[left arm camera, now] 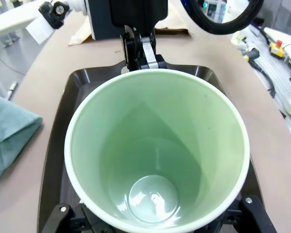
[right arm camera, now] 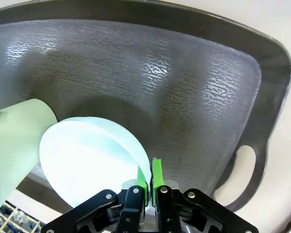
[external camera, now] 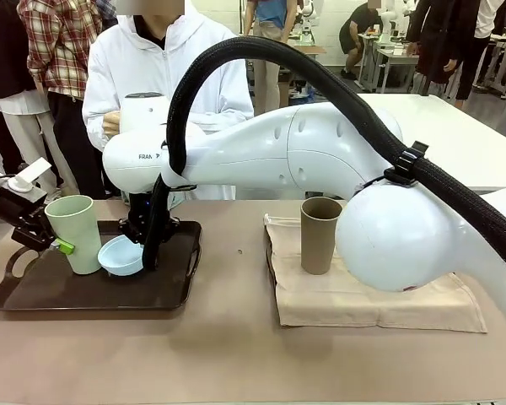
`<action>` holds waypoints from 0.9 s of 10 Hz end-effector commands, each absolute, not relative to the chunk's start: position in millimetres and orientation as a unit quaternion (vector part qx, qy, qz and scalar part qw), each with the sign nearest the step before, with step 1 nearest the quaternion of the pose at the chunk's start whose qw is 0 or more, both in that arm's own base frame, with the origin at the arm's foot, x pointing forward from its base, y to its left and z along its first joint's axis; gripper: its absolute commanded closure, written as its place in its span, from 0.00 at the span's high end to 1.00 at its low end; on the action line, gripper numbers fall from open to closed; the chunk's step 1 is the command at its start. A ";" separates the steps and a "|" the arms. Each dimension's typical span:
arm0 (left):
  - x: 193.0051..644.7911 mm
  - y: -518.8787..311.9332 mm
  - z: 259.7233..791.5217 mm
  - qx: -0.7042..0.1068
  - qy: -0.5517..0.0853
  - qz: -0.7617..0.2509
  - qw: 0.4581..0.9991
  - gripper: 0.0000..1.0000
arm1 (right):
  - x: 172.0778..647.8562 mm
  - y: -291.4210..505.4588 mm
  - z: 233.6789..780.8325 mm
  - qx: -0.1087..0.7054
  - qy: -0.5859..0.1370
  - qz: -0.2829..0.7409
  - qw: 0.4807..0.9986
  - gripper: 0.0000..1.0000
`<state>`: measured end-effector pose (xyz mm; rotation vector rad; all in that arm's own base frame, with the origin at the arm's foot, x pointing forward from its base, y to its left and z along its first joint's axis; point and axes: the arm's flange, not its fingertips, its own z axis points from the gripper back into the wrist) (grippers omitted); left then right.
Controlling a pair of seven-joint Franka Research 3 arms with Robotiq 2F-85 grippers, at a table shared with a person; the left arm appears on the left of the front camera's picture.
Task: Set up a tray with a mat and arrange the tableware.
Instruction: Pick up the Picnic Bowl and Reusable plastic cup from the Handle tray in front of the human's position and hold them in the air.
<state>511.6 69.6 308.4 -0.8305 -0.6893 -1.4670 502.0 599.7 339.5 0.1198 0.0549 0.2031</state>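
A pale green tumbler (external camera: 74, 233) stands upright at the left of the dark brown tray (external camera: 93, 295). My left gripper (external camera: 57, 245) is at its side, its black fingers (left arm camera: 60, 214) partly open around the tumbler (left arm camera: 155, 145), holding it. My right arm reaches across to the tray, where my right gripper (right arm camera: 148, 178) is shut on the rim of the light blue bowl (right arm camera: 87, 160). The bowl (external camera: 121, 255) is tilted beside the tumbler. A brown tumbler (external camera: 320, 234) stands on the beige mat (external camera: 379, 304), which lies on a second tray to the right of the tray.
A person in a white top (external camera: 160, 76) stands at the far side behind the tray. My right arm's white elbow (external camera: 396, 236) bulks over the mat's right part. A teal cloth (left arm camera: 9, 138) lies on the table beside the tray.
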 end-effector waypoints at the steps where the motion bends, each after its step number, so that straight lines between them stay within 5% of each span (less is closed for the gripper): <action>1: 505.3 76.0 318.4 -0.355 -0.317 -0.643 0.600 0.00 | 505.9 607.4 342.9 0.000 0.036 0.090 0.995 0.00; 9: 423.7 80.5 496.5 -0.246 -0.401 -0.668 0.576 0.00 | 406.2 540.8 526.1 0.026 -0.062 0.060 0.996 0.00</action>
